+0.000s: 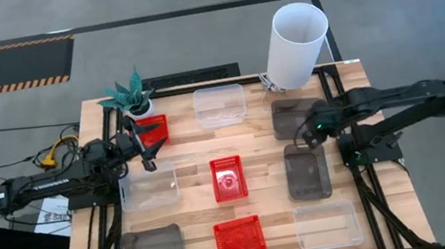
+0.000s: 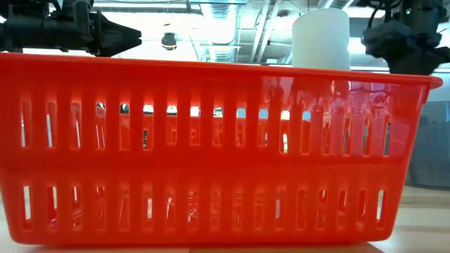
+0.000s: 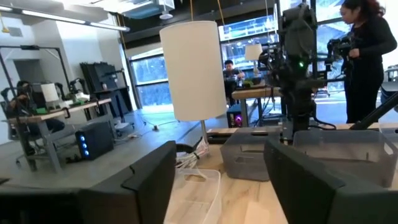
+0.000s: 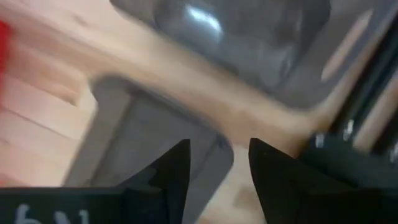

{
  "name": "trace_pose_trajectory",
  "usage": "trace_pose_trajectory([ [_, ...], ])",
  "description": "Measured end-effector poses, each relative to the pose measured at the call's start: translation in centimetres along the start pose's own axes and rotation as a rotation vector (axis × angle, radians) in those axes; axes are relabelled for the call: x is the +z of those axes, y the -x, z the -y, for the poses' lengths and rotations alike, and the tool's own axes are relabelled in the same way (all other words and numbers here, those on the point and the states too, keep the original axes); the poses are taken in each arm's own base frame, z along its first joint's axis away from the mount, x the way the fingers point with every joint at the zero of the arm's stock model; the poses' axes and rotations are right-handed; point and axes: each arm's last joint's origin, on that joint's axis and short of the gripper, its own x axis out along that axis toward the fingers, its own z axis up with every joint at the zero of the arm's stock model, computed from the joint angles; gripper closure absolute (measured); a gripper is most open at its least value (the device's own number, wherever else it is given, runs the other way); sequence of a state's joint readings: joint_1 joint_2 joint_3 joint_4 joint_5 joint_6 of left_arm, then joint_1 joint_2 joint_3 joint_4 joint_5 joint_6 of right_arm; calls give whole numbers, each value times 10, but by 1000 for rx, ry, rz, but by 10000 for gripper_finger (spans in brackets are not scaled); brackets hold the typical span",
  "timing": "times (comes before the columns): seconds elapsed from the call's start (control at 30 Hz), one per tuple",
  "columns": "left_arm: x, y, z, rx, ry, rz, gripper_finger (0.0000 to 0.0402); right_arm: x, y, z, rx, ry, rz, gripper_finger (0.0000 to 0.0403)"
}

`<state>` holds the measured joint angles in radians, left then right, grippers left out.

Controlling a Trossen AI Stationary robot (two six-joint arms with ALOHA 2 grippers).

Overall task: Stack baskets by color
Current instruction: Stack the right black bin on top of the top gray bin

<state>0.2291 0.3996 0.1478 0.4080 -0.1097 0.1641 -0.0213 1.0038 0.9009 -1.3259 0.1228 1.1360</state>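
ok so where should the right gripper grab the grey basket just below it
Take the grey basket by its rim, on the short wall nearest the right gripper, coming straight down. It lies flat and open side up, so one finger can drop inside the wall and one outside.

Tall white cylinder [image 1: 295, 45] upright at the table's one o'clock edge, small potted green plant [image 1: 131, 95] at eleven o'clock, wooden table [image 1: 273, 223], person [image 3: 367, 56] standing in the room beyond.
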Motion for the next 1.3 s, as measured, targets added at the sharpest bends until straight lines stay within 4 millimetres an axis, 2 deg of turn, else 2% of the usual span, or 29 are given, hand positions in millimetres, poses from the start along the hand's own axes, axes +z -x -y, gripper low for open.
trace_pose_trajectory([
  [0.2,-1,0,0,-2,2,-9,150,-13,-17,-16,-104,-29,-98,200],
  [0.37,-3,0,0,-5,7,-29,150,-34,-42,-11,-179,-81,-172,160],
  [0.47,-3,0,1,-6,7,-30,149,-43,-56,-9,-147,-111,-178,145],
  [0.63,-3,0,1,-6,7,-29,149,-49,-55,-15,-115,-99,-171,143],
  [0.8,-2,0,1,-29,23,-24,149,-55,-64,-21,-70,-104,-176,151],
  [0.97,-3,0,1,-31,48,-28,150,-57,-72,-29,-59,-89,-196,202],
  [1.2,-3,0,1,-31,67,-33,150,-55,-74,-33,-29,-68,-191,369],
  [1.23,-3,0,1,-31,67,-36,150,-55,-72,-32,-18,-58,-184,384],
  [1.3,-4,0,1,-31,68,-39,150,-55,-69,-30,5,-48,-180,389],
])
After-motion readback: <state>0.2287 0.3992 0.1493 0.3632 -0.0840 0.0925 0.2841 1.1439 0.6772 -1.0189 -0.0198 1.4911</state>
